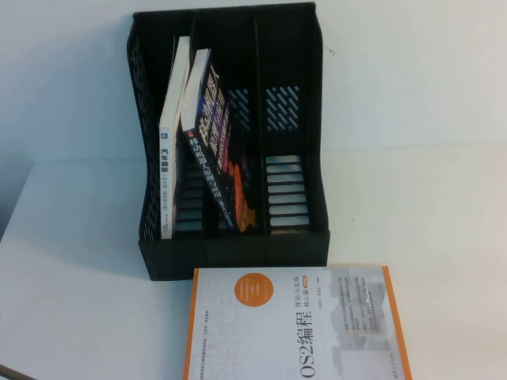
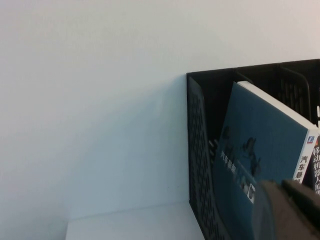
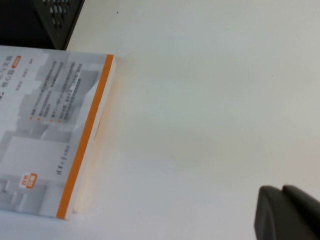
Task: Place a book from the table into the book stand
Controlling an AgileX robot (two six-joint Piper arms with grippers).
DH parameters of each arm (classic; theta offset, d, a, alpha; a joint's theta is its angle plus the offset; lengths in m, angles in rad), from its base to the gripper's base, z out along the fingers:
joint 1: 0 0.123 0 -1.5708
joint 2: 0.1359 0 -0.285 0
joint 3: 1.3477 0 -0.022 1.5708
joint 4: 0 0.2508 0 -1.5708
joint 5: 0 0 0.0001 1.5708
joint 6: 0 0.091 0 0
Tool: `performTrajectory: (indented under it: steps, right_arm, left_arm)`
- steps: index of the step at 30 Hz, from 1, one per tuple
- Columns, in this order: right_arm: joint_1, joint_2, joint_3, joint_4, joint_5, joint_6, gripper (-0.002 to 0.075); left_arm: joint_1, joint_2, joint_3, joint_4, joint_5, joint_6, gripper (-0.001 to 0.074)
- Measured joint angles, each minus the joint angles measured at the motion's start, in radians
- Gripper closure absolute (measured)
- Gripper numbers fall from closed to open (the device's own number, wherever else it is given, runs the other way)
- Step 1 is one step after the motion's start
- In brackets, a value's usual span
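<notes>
With the book (image 1: 173,134) already seated in the book stand (image 1: 230,245), both tools, left tool (image 2: 287,210) and right tool (image 3: 287,212), should be kept clear, and both are closed and empty.

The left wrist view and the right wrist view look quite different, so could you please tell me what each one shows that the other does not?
Only the left wrist view shows the book standing in the book stand, a dark book beside it, and the left gripper. Only the right wrist view shows the orange-edged book lying flat, and the right gripper. Both share the stand and the white table.
</notes>
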Motion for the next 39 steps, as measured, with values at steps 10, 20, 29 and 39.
performTrajectory:
  steps: [10, 20, 29, 39]
  right_arm:
    - [0.0, 0.0, 0.0, 0.0, -0.005, -0.002, 0.0728]
    - [0.0, 0.0, 0.0, 0.013, -0.005, -0.002, 0.0728]
    - [0.0, 0.0, 0.0, 0.013, -0.008, -0.004, 0.0728]
    - [0.0, 0.0, 0.0, 0.013, -0.008, -0.004, 0.0728]
  left_arm:
    - [0.002, -0.038, 0.016, 0.0, 0.006, 0.0, 0.0736]
    - [0.072, -0.415, 0.257, -0.017, 0.002, 0.049, 0.0736]
    - [0.143, -0.481, 0.444, -0.047, 0.265, -0.071, 0.0736]
    - [0.145, -0.481, 0.444, -0.053, 0.332, -0.073, 0.0736]
